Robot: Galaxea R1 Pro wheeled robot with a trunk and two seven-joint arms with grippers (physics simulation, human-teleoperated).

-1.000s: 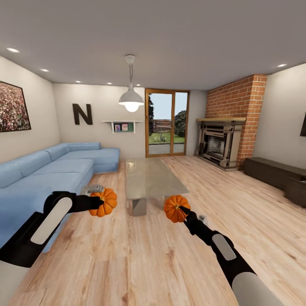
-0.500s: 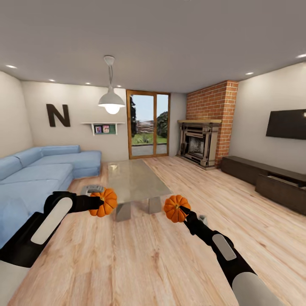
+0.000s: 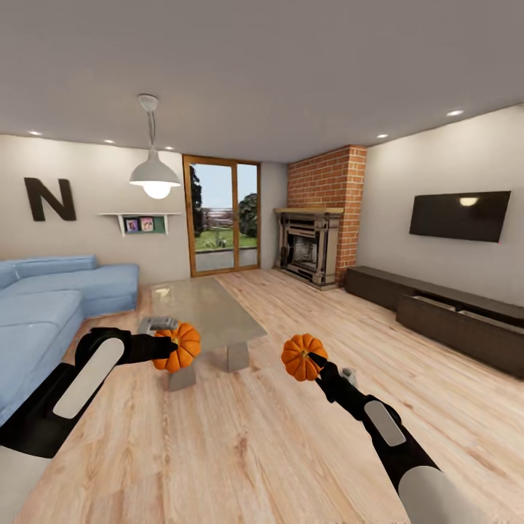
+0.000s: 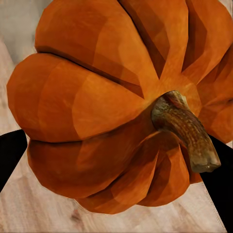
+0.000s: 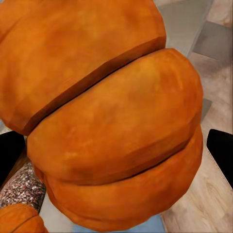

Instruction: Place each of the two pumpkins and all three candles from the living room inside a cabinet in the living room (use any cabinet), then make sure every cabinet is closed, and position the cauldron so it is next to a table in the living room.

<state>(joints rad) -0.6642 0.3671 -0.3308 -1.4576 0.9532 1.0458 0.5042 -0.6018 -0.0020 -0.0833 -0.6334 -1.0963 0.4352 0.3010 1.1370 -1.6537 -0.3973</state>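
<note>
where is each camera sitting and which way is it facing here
Head view: on the robot's head, looking forward and down the living room at the table, cabinet and fireplace; both arms show, left gripper and right gripper each holding a pumpkin.
Left wrist view: by the left jaws, close on the left pumpkin; dark finger edges show.
Right wrist view: by the right jaws, close on the right pumpkin; dark finger edges show.
Shared: each pumpkin appears in the head view and its wrist view.
</note>
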